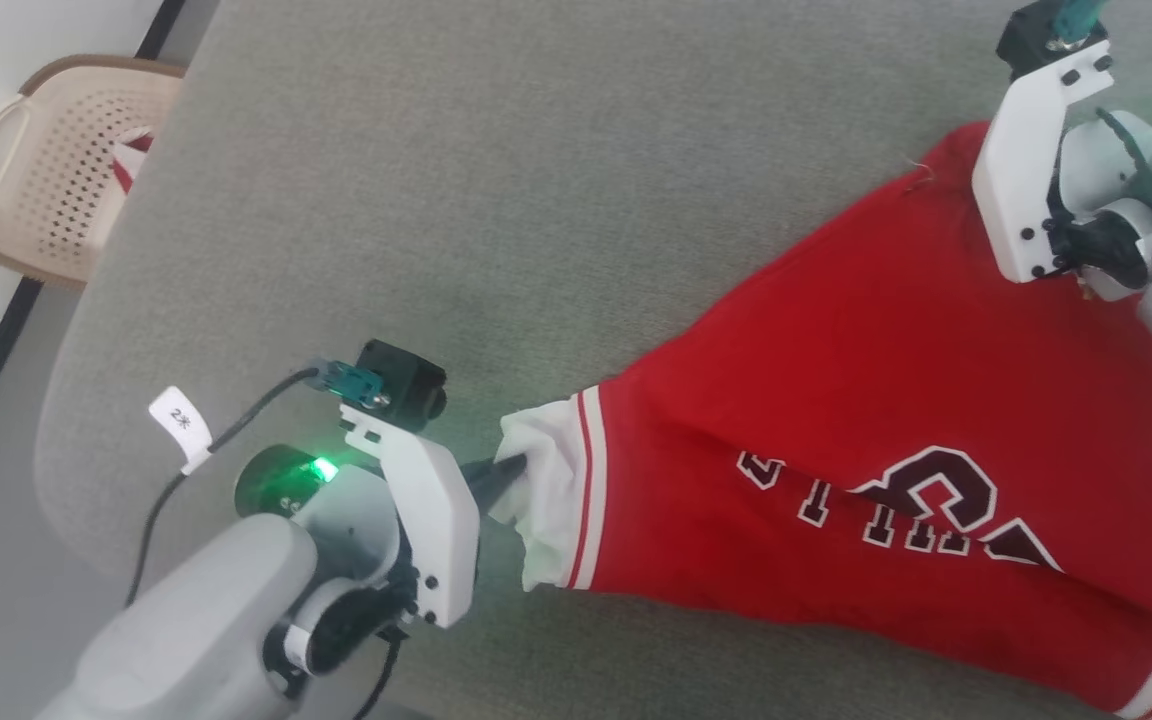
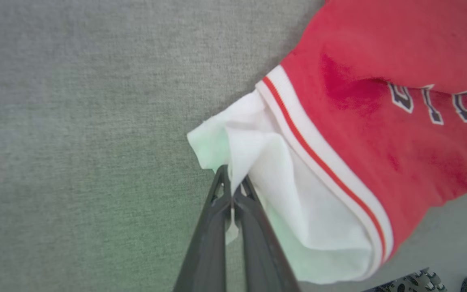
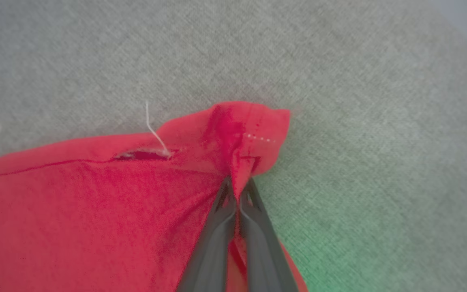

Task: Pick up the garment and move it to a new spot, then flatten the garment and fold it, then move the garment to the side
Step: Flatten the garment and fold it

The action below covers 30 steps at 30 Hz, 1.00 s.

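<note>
Basket (image 1: pixel 46 170): stands off the grey table's (image 1: pixel 536 200) far-left edge, well apart from your work; ignore it.
Left gripper (image 2: pixel 231 194): your fingers pinch a thin fold of the white sleeve (image 2: pixel 266 162); pull gently or it slips.
Shirt (image 1: pixel 886 400): lies rumpled on the table's right half, lettering up, slack between your two grips.
Right gripper (image 3: pixel 239 190): fingers closed on a bunched red hem corner, near a split seam (image 3: pixel 142 154) with loose thread; spare it.
Lift: raise both grippers together and level, so the cloth carries evenly.

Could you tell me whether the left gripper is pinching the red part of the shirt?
No, the left gripper is shut on the white sleeve of the shirt.
</note>
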Motion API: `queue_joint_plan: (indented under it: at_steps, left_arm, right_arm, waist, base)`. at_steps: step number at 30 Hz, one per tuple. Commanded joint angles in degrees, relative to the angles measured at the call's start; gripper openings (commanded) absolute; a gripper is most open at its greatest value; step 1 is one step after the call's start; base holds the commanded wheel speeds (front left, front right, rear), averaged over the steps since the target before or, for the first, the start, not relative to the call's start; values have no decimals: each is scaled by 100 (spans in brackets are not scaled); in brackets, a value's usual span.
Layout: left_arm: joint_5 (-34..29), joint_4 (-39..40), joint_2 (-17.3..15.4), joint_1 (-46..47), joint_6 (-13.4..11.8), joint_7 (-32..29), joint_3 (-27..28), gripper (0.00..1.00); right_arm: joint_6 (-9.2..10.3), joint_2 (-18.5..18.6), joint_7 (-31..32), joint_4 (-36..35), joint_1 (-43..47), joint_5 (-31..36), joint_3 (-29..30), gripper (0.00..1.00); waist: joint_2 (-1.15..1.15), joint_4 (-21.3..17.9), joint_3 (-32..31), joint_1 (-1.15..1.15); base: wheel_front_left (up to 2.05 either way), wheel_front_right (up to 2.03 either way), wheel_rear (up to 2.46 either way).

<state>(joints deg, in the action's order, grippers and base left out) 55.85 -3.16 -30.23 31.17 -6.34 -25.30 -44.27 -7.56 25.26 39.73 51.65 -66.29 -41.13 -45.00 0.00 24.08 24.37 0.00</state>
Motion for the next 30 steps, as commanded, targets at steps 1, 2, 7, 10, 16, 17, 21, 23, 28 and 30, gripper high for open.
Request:
queue_joint_plan:
  at_steps: [1, 2, 7, 10, 16, 17, 21, 23, 28, 30]
  left_arm:
    - [-18, -30, -33, 115, 13, 16, 46, 0]
    - [-11, -40, -73, 127, 3, 9, 74, 0]
    - [-88, 22, -399, 391, -108, -107, 292, 0]
    - [-163, 72, -631, 649, -142, -254, 401, 0]
    - [-305, 130, -1038, 1278, -152, -541, 626, 0]
    - [-322, 127, -1110, 1423, -144, -613, 677, 0]
    - [-458, -3, -1373, 2023, -51, -869, 826, 0]
    - [-509, -110, -1442, 2328, 18, -975, 887, 0]
    - [-661, -488, -1517, 3014, 237, -1082, 931, 0]
    - [-724, -689, -1469, 3253, 308, -1087, 928, 0]
  right_arm:
    - [14, 86, 98, 255, 359, -33, -217, 0]
    - [14, 73, 2, 180, 275, -58, -241, 0]
    - [12, 87, -520, -369, -202, -280, -480, 0]
    - [11, 190, -765, -636, -290, -416, -604, 0]
    - [11, 428, -1115, -1131, -405, -626, -741, 0]
    - [11, 509, -1163, -1229, -433, -637, -750, 0]
    - [11, 751, -1338, -1620, -463, -695, -725, 0]
    - [11, 885, -1388, -1788, -518, -705, -679, 0]
    - [11, 1092, -1458, -2161, -577, -688, -462, 0]
    - [11, 1153, -1464, -2284, -581, -670, -360, 0]
  waist:
    - [0, -88, -66, 0]
    - [0, -144, -106, 0]
    - [0, -540, -404, 0]
    - [0, -759, -576, 0]
    - [0, -1146, -907, 0]
    - [0, -1214, -963, 0]
    - [0, -1474, -1208, 0]
    - [0, -1582, -1313, 0]
    - [0, -1817, -1553, 0]
    - [0, -1885, -1632, 0]
  base:
    - [0, 0, 0]
    - [0, 0, 0]
    - [0, 0, 0]
    - [0, 0, 0]
    - [0, 0, 0]
    - [0, 0, 0]
    - [0, 0, 0]
    - [0, 0, 0]
    - [0, 0, 0]
    - [0, 0, 0]
